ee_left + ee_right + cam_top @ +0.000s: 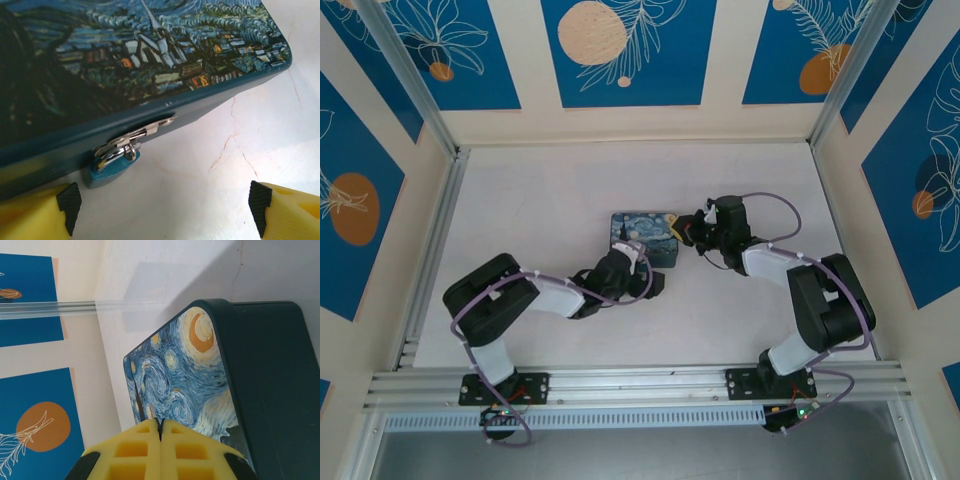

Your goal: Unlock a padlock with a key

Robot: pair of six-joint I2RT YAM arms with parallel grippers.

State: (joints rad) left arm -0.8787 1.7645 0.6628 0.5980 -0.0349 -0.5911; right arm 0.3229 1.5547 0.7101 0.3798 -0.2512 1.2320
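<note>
The tiny teal-bodied padlock (112,169) hung from a silvery hasp (145,131) on the near side of the dark-blue Starry-Night tin (150,60), mid-table. The left gripper (165,207) stood spread just before it. The right gripper (160,440), at the tin's right end, was pressed together; whether it pinched the key could not be told.

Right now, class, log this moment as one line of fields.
left gripper: open, facing padlock | padlock: hanging on hasp of tin | right gripper: shut, near tin

The tin (638,235) obstructs the table (540,190) centre; the right gripper (160,430) crowds its right end. The padlock (112,167) projects from its near wall. Bare surface lies between the left gripper (165,202) fingers.
</note>
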